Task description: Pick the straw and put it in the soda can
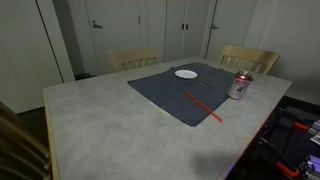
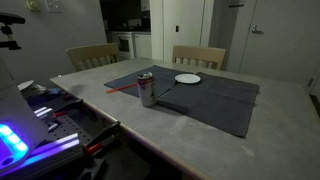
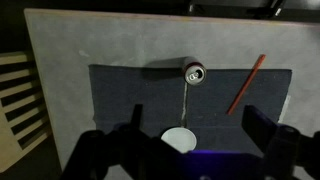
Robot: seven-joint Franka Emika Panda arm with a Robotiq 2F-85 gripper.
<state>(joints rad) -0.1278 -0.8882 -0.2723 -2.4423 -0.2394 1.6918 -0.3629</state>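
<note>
The red-orange straw [image 1: 203,107] lies flat on a dark grey mat [image 1: 165,90], next to the silver soda can [image 1: 240,86], which stands upright at the mat's edge. Both show in both exterior views, the straw [image 2: 124,86] beside the can [image 2: 147,90]. In the wrist view the can [image 3: 194,72] is seen from above with the straw [image 3: 246,85] slanting beside it, apart from it. My gripper [image 3: 198,125] is open and empty, high above the mat, its two dark fingers far apart. The gripper does not show in the exterior views.
A flat white plate [image 1: 186,73] lies on the mat [image 3: 120,100] near the can; it also shows in the wrist view [image 3: 180,138]. Two wooden chairs [image 1: 250,58] stand at the table's far side. Lit electronics [image 2: 20,140] sit off the table edge.
</note>
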